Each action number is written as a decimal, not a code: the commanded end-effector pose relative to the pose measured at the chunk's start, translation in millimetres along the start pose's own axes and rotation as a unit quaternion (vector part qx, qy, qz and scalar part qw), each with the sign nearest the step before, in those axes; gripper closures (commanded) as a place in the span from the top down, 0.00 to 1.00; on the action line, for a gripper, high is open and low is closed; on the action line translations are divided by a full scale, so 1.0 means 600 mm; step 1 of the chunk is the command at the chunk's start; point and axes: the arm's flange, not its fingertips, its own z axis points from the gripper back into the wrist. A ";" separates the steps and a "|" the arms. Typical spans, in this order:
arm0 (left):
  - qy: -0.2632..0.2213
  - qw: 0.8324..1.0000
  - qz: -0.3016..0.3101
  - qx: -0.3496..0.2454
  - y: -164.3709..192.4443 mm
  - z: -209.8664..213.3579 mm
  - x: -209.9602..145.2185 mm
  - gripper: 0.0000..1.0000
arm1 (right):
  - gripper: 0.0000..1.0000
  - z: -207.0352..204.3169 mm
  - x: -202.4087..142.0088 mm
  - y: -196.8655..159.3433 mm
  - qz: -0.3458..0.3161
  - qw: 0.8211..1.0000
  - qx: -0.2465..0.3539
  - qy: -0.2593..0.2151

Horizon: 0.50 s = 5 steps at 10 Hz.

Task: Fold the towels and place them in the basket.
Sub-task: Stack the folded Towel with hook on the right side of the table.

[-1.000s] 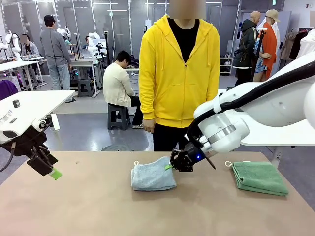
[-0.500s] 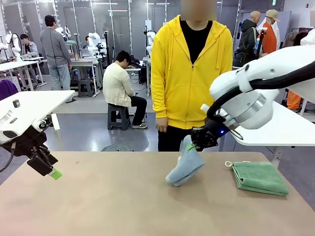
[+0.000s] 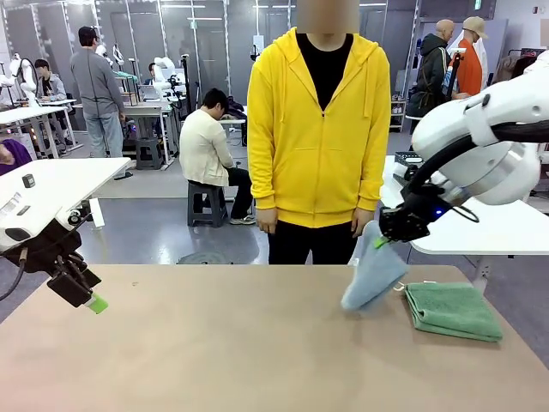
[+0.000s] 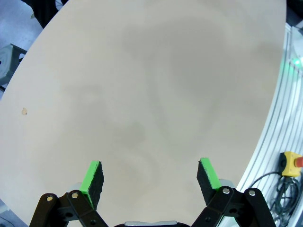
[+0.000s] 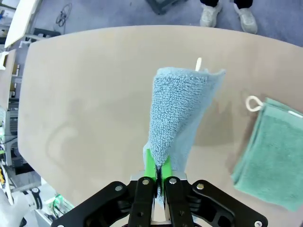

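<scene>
A pale grey-blue towel (image 3: 373, 276) hangs folded from my right gripper (image 3: 383, 240), which is shut on its top edge above the table's right part. The right wrist view shows the same towel (image 5: 180, 111) drooping from the shut green pads (image 5: 150, 165). The green towel (image 3: 452, 310) lies folded flat at the table's right end, its white loop (image 3: 398, 287) at the far-left corner; it also shows as the green towel (image 5: 272, 153) in the right wrist view. My left gripper (image 3: 79, 292) hovers open over the left table edge, and its open fingers (image 4: 93, 177) have bare tabletop between them. The basket is out of view.
A person in a yellow hoodie (image 3: 314, 142) stands at the far side of the tan table (image 3: 214, 343), arms down. Other people and tables are farther back. A white table (image 3: 51, 184) stands at the left.
My right gripper has lifted the grey-blue towel off the middle of the table and carried it right, to just beside the green towel. The left arm has stayed put.
</scene>
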 end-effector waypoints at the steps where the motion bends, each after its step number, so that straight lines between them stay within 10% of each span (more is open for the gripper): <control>1: 0.004 1.000 0.005 0.001 -0.001 -0.002 0.004 1.00 | 0.05 0.026 0.012 -0.034 0.017 1.000 -0.001 0.014; 5: 0.004 1.000 0.005 0.001 -0.001 -0.002 0.004 1.00 | 0.05 0.066 0.019 -0.143 0.008 0.999 0.039 0.025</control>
